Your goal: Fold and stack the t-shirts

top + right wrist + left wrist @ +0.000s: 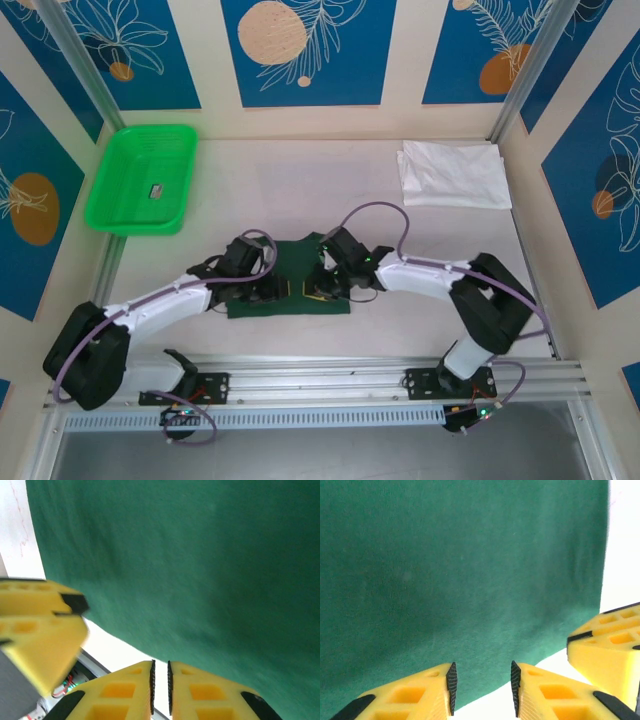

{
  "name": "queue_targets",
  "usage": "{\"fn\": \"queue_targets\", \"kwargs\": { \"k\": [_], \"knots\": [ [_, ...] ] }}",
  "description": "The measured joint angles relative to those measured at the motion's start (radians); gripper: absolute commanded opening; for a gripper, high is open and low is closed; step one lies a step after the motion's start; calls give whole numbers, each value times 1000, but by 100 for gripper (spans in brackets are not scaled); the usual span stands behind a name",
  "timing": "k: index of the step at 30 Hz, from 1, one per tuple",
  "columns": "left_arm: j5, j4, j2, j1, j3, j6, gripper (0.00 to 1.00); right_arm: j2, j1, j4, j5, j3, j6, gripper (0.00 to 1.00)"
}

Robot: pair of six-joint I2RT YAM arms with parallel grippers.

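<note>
One dark green t-shirt point(295, 258) lies long-axis left-to-right (sides partly hidden by wrists); left gripper point(482, 680) jaws apart; right gripper point(160, 675) nearly closed, empty.

Your dark green t-shirt point(293, 262) lies flat on the table point(300, 190), centre, toward the near edge, a compact squarish shape (cloth smooth, hardly a crease up close). Your white t-shirt point(455, 173) lies folded, slightly rumpled, far right, well apart.
</note>
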Motion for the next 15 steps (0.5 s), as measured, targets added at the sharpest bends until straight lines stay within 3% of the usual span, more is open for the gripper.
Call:
{"fn": "queue_targets", "kwargs": {
  "k": [6, 15],
  "knots": [
    [-24, -28, 80, 0, -5, 23, 35, 144, 29, 30, -42, 48, 24, 14],
    [-80, -63, -25, 56, -106, 49, 37, 45, -26, 50, -90, -113, 6, 20]
  ]
}}
